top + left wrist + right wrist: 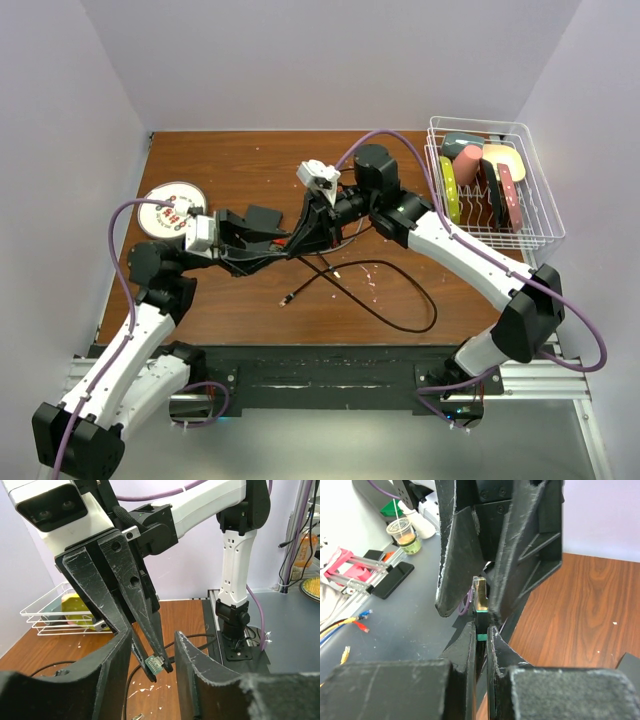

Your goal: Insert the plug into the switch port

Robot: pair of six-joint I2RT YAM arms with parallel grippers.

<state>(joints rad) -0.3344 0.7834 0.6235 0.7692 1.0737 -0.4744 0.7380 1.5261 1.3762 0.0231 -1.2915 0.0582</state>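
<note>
Now my right gripper (481, 627) pinches the plug (480, 597) up in the air, and my left gripper (152, 636) sits half open around it, not touching, so I think this is a hand-over, and next the left must squeeze it before heading to the black box (262, 214).

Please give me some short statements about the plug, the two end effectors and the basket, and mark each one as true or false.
1. The right end effector is shut on the plug. True.
2. The plug is already inserted in the switch. False: it is held in the air with its contacts bare.
3. The left end effector is open, with one finger on each side of the plug. True.
4. The wire basket is empty. False: it holds several coloured items.
</note>
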